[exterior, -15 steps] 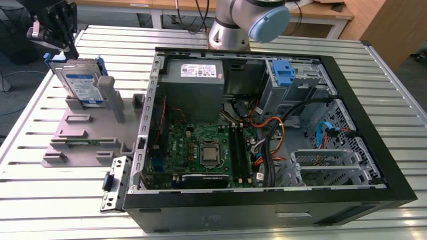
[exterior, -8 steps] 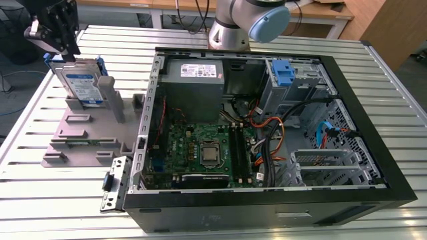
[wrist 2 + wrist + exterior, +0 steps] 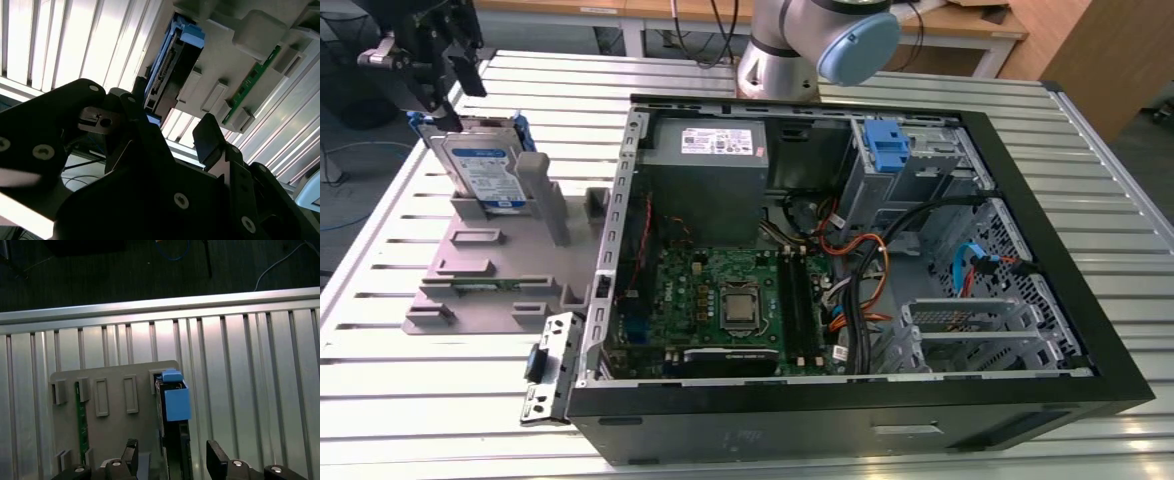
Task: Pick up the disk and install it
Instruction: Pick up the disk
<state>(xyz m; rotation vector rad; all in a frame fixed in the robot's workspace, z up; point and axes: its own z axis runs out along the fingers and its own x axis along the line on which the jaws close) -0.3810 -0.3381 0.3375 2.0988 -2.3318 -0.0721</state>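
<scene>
Standing on edge, the disk (image 3: 478, 172) fills one slot of the grey holder (image 3: 480, 265), its labelled face turned toward the exterior camera and its blue carrier showing along the top. A green memory stick (image 3: 80, 415) stands on edge in another slot of the same holder, and the other pockets I can see are bare. The gripper (image 3: 173, 452) hangs just above the disk's upper edge with its jaws spread; in the first wrist view the black fingers (image 3: 216, 460) stand one on each side of the disk, with a gap between each and the carrier, so nothing is held. The holder sits on the slatted metal table (image 3: 400, 400) toward the edge at the exterior view's left, just beside the case wall. Inside the case, the grey power supply (image 3: 707, 150) fills a far corner, the motherboard (image 3: 707, 290) lies flat on the floor, a bare blue bracket (image 3: 887, 150) sits in the drive bay, and loose cables (image 3: 854, 250) run between them. Bare slats lie between the holder and the nearest table edges, while the gap on the case side is narrow.
</scene>
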